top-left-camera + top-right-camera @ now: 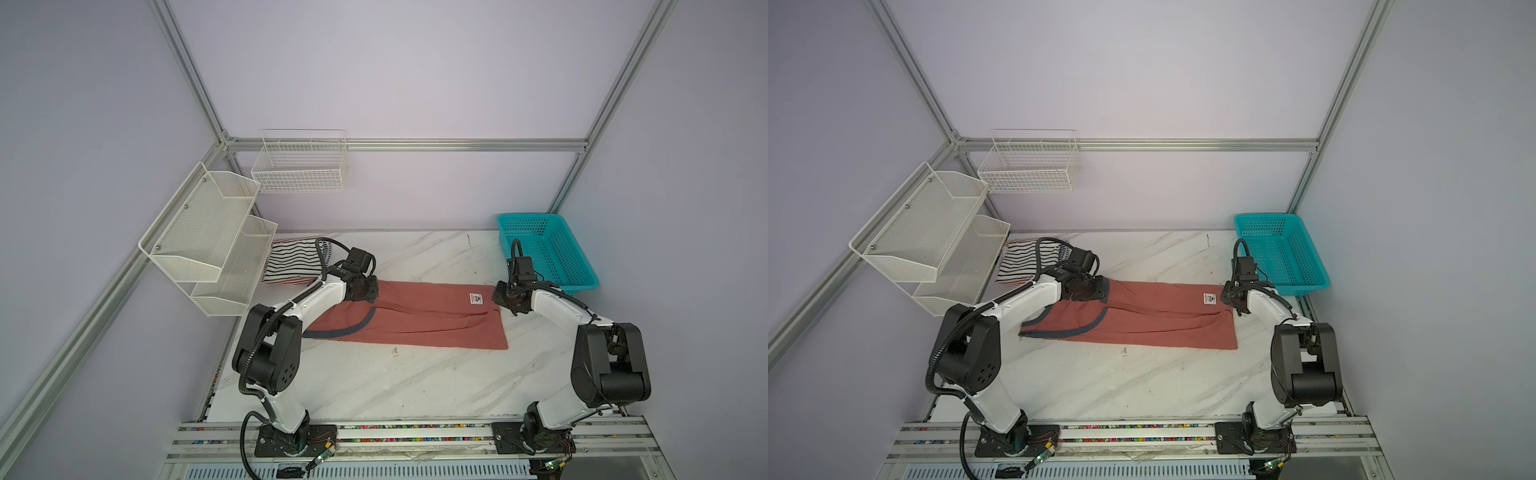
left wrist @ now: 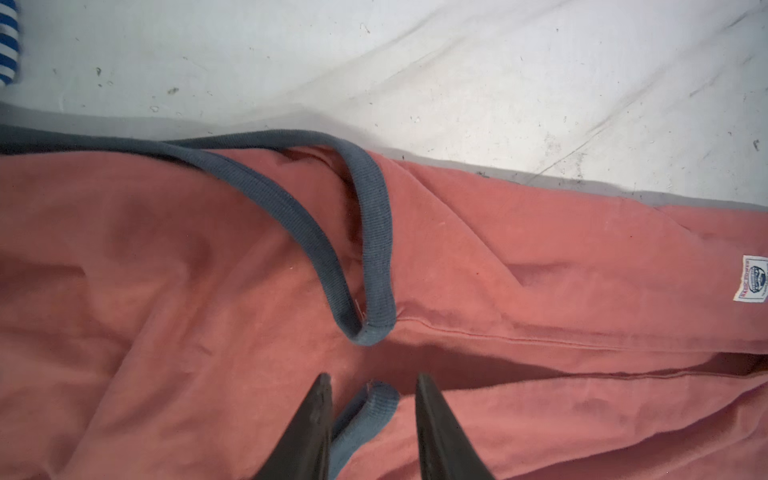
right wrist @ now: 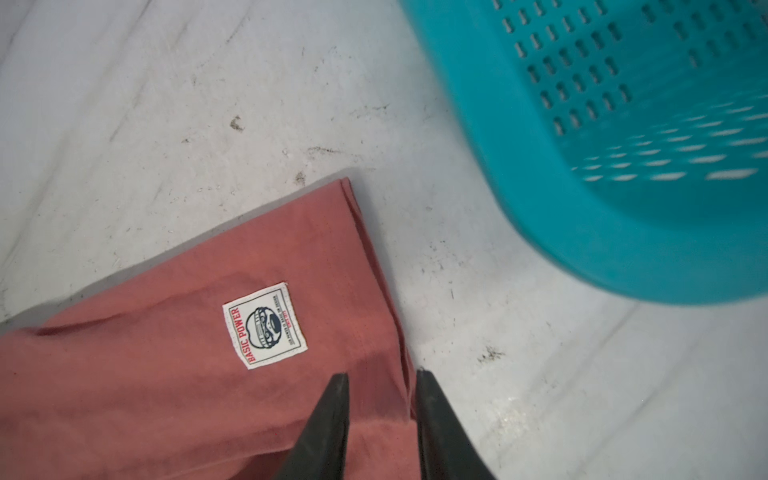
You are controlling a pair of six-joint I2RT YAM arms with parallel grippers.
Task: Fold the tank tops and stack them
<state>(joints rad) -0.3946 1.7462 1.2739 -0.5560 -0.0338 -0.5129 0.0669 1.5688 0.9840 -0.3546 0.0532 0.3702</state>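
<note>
Light: soft, even, from overhead; both top views moderately bright, no glare.
Shadows: thin grey band along the salmon-red cotton tank top [image 2: 540, 257] on the white marble-patterned desk [image 2: 457, 83]; darker in its folds.
Blur: turquoise perforated plastic basket [image 3: 478, 104] smeared in the right wrist view.
Focus: white sewn emblem label [image 3: 264, 325] legible.
Distortion: aluminium frame bars [image 1: 189, 70] splay toward top-view corners.

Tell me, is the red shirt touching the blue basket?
Apart. The right wrist view shows bare table between the salmon-red tank top and the turquoise basket.
</note>
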